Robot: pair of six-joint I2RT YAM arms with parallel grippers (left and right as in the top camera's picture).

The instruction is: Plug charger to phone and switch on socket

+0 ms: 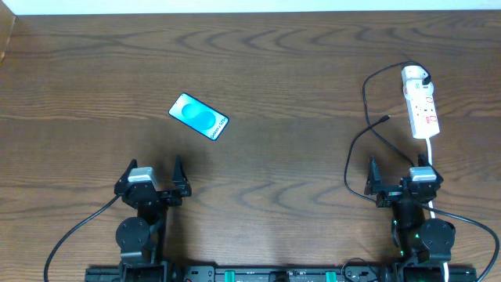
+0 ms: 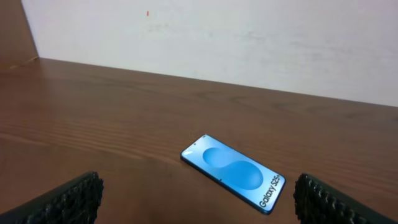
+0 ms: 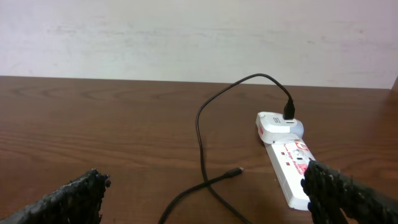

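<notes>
Overhead, the left pincer [image 1: 154, 171] stands spread wide and empty on the dark brown wooden surface [image 1: 274, 78]. Just beyond it the slim smartphone with a light-blue screen [image 1: 199, 116] lies flat and askew. Well apart to the right, the long thin black charger cable [image 3: 198, 129] loops from a white adapter [image 1: 415, 76] on the narrow white power strip [image 1: 423, 113], its plug tip [image 1: 386, 119] lying loose. The right pincer [image 1: 398, 167] is also spread and empty.
</notes>
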